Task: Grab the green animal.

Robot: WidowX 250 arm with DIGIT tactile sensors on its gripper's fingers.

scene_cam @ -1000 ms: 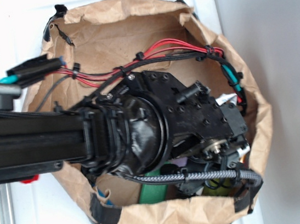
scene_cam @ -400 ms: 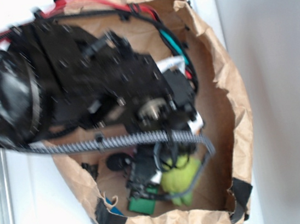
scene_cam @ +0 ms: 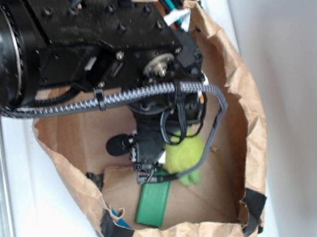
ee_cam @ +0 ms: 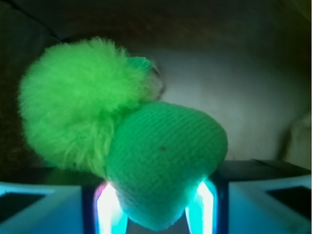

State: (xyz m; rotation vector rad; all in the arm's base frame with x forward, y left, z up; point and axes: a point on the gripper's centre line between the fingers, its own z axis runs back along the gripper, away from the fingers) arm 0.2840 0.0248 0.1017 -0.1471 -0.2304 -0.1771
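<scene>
Lifted slightly since a moment earlier, the green animal hung pinched between our jaws above the paper bag floor. We judged the grab made, the green block left below.

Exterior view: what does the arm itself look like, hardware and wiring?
The arm is matte black plates dotted with small screws, with a silver round fitting near the wrist. A black-and-white braided cable runs along it, cinched by black zip ties, and thin black wires loop down to the end effector. Teal and white bits show at the top edge. In the wrist view its fingers look pale blue.
</scene>
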